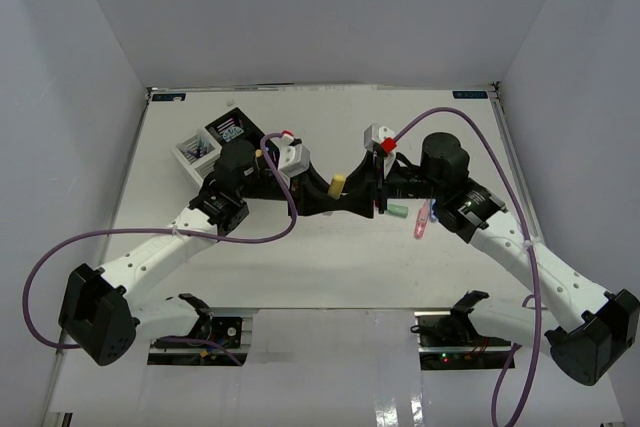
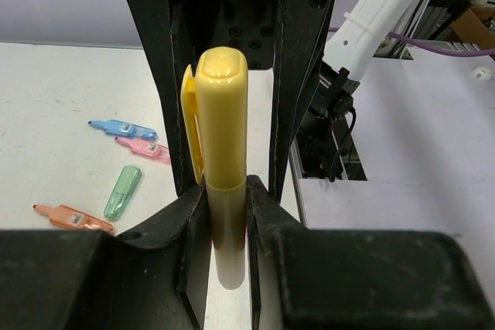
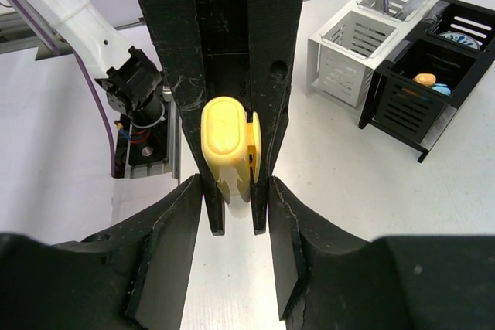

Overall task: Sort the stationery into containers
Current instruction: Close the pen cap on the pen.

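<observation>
One yellow highlighter [image 2: 222, 129], cap upward

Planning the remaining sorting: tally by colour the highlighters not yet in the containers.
Short chubby yellow highlighter: 1
Short chubby blue highlighter: 1
Short chubby pink highlighter: 1
Short chubby green highlighter: 1
Short chubby orange highlighter: 1
Total: 5

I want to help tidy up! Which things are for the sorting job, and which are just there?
For the job: yellow highlighter, blue highlighter, pink highlighter, green highlighter, orange highlighter, white boxes, black boxes.
Just there: purple cable, table.
</observation>
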